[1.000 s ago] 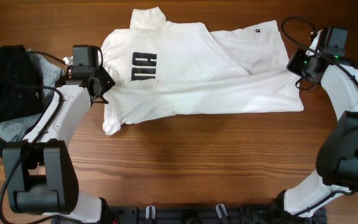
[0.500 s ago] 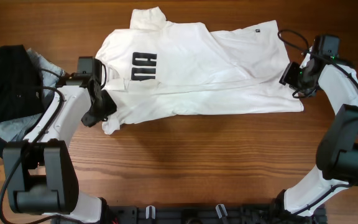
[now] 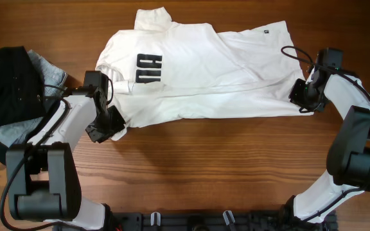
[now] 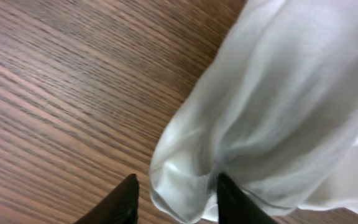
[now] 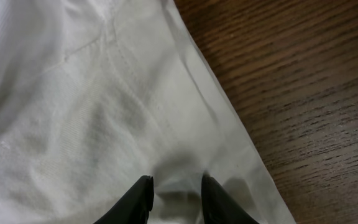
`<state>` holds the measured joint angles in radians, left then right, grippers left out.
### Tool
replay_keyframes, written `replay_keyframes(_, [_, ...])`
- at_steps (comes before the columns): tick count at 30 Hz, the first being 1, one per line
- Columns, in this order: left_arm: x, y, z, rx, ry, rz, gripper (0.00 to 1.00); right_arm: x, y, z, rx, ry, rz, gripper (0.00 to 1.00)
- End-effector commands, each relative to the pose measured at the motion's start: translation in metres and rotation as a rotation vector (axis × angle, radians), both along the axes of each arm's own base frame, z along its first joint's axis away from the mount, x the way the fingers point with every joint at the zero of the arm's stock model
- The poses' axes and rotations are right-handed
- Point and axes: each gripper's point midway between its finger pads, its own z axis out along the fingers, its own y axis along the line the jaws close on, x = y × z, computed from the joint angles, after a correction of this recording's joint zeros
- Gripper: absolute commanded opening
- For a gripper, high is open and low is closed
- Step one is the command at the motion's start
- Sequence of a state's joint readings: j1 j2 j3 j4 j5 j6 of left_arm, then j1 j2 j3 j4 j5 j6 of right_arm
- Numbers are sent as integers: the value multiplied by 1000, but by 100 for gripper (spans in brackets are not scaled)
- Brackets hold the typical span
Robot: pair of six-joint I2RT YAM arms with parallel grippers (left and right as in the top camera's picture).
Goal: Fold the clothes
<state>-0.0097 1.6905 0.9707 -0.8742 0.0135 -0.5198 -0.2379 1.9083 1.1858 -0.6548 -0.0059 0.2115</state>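
Note:
A white shirt with black lettering lies spread across the middle of the wooden table. My left gripper is at the shirt's near left corner. In the left wrist view its open fingers straddle a bunched lobe of the white fabric, with wood showing beside one finger. My right gripper is at the shirt's near right corner. In the right wrist view its fingers are apart and press on the fabric close to the hem, with a small pucker between them.
A pile of black and grey clothes lies at the table's left edge, beside my left arm. Bare wood spans the table in front of the shirt. A cable loops over my right arm.
Both grippers have moved toward the near edge of the shirt. The left went down to the lower left corner, the right to the lower right corner. The shirt's left sleeve has shifted a little.

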Motion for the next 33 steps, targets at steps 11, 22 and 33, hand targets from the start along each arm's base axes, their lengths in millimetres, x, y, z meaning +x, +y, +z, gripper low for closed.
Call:
replay_keyframes(11, [-18,45,4,253,71,-21,4,-17,-24,-7,-139,90,1,4])
replay_keyframes(22, [-13,96,19,509,45,36,4,-35,-60,-7,-145,118,-93,4])
replay_keyframes(33, [-6,73,9,364,18,46,5,-28,15,-8,248,42,135,47])
